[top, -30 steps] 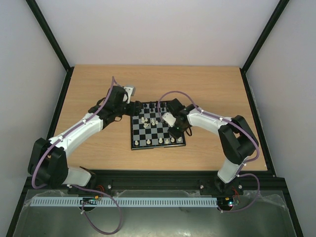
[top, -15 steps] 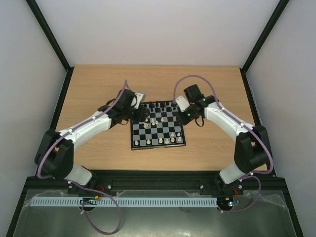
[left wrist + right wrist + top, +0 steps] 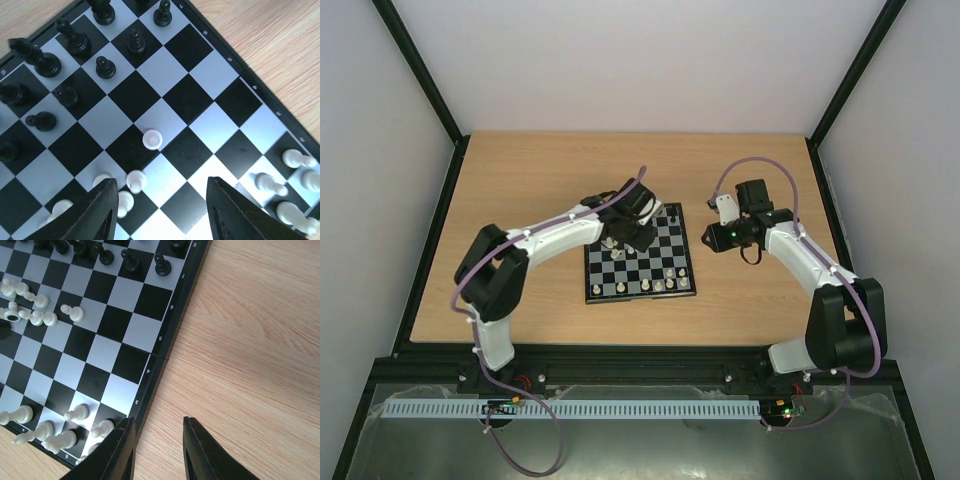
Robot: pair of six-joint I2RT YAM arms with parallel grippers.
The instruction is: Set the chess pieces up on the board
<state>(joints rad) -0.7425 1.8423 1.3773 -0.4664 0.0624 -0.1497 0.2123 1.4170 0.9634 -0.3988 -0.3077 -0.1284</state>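
The small checkered board [image 3: 640, 297] lies mid-table. Black pieces [image 3: 665, 213] stand along its far edge. White pieces [image 3: 668, 282] stand at its near right, and several more are clustered near its far-left middle [image 3: 613, 250]. My left gripper [image 3: 626, 234] hovers open and empty over that part of the board. In the left wrist view [image 3: 160, 212] a white pawn [image 3: 152, 139] stands ahead of the jaws and two more white pieces [image 3: 135, 180] lie by the left finger [image 3: 102, 210]. My right gripper [image 3: 711, 238] is open and empty over bare wood beside the board's right edge [image 3: 159, 360].
The wooden table [image 3: 520, 180] has black frame rails at its left, right and near edges. In the right wrist view, black pieces [image 3: 163, 266] line the board's far rows and white pieces [image 3: 76, 413] its near corner. My right gripper [image 3: 159, 452] is just off the rim.
My left gripper has swung right from the board's left edge to above its squares. My right gripper has pulled back right, off the board, onto the wood side.
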